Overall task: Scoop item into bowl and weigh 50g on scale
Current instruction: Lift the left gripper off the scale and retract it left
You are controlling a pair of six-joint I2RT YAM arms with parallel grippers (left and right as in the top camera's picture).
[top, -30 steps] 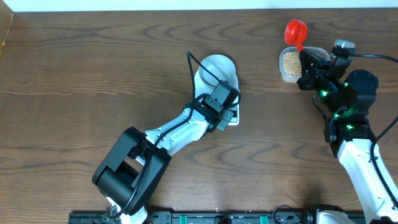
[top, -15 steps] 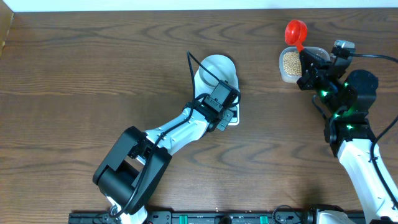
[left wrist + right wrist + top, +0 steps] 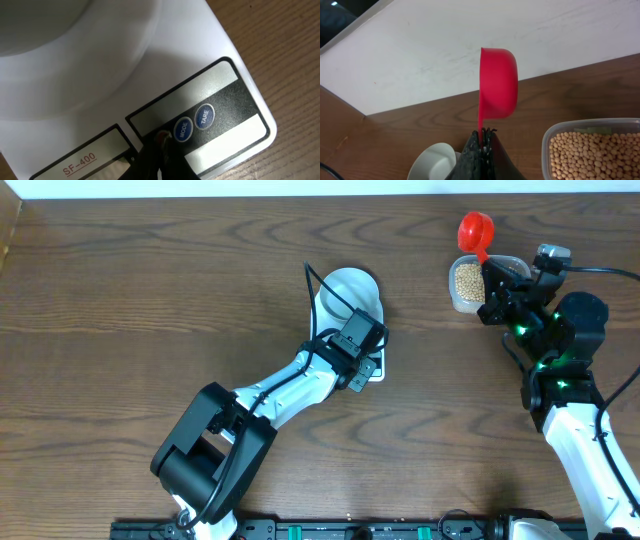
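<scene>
Overhead: left gripper (image 3: 358, 352) over the button end of the scale (image 3: 377, 370); bowl (image 3: 347, 290) sits on scale. Right gripper (image 3: 490, 292) by the clear tub (image 3: 452, 288) of beans (image 3: 466, 278).
Left wrist: fingers closed together, empty, tips beside MODE button (image 3: 183, 129).
Right wrist: jaws clamped on red scoop (image 3: 498, 82) handle.

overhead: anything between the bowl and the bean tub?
Nothing. In the overhead view the stretch from the bowl to the tub of beans is bare wooden table.

Bowl (image 3: 340, 288) on scale (image 3: 376, 372) (beans (image 3: 466, 278) well apart)
</scene>
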